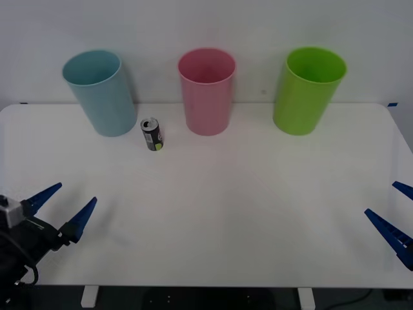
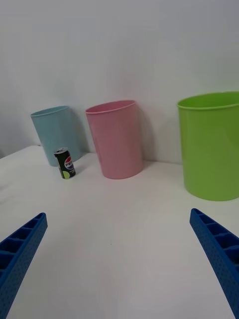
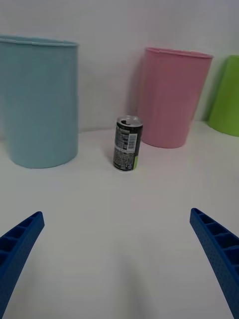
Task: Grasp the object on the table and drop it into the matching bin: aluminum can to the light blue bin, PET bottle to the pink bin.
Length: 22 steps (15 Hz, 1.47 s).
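A small black aluminum can (image 1: 152, 134) (image 2: 65, 162) (image 3: 127, 143) with a silver top stands upright on the white table (image 1: 213, 213), between the light blue bin (image 1: 100, 93) (image 2: 55, 134) (image 3: 39, 99) and the pink bin (image 1: 207, 91) (image 2: 115, 139) (image 3: 172, 97), nearer the blue one. My left gripper (image 1: 63, 208) (image 3: 119, 259) hovers open at the table's near left, well short of the can. At the near right edge my right gripper (image 1: 395, 213) (image 2: 119, 259) is open too, with nothing between its fingers.
A lime green bin (image 1: 308, 90) (image 2: 211, 144) (image 3: 226, 94) stands at the back right, in line with the other two bins along the wall. The wide stretch of tabletop between the grippers and the bins is bare.
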{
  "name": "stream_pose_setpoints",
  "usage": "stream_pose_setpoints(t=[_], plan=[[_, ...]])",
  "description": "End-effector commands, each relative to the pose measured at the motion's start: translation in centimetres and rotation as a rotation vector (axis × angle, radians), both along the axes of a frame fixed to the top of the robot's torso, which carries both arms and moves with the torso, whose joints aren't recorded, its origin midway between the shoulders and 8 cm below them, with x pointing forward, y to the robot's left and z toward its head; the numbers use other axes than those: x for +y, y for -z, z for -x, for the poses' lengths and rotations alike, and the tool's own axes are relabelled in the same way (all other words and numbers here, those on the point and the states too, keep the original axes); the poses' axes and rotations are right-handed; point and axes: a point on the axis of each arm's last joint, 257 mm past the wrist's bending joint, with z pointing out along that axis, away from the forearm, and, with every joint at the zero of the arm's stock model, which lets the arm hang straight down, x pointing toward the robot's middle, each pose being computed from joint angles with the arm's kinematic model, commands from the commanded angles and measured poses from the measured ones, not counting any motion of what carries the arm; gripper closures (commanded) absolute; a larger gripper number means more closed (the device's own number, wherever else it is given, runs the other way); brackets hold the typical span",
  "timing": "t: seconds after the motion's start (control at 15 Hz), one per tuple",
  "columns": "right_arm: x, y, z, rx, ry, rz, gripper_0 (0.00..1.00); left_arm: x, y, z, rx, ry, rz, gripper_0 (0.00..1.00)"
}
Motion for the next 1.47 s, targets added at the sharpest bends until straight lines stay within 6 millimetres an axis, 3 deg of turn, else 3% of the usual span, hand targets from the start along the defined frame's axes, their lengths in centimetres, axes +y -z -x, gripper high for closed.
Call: stream_pose_setpoints(t=[0.07, 0.53, 0.93, 1.47], plan=[[0.0, 0.0, 0.0, 0.000, 0.000, 0.000, 0.00, -0.3, 1.2, -2.3, 0.006, 0.001, -0.003, 0.00], [0.0, 0.0, 0.0, 0.000, 0.000, 0.000, 0.00, -2.9, 3.0, -7.8, 0.012, -0.052, -0.012, 0.00], [0.0, 0.0, 0.0, 0.000, 0.000, 0.000, 0.00, -6.4, 3.8, -10.6, 0.043, -0.123, 0.016, 0.00], [0.0, 0.0, 0.0, 0.000, 0.000, 0.000, 0.00, -9.9, 3.4, -13.9, 0.082, -0.202, 0.062, 0.00]])
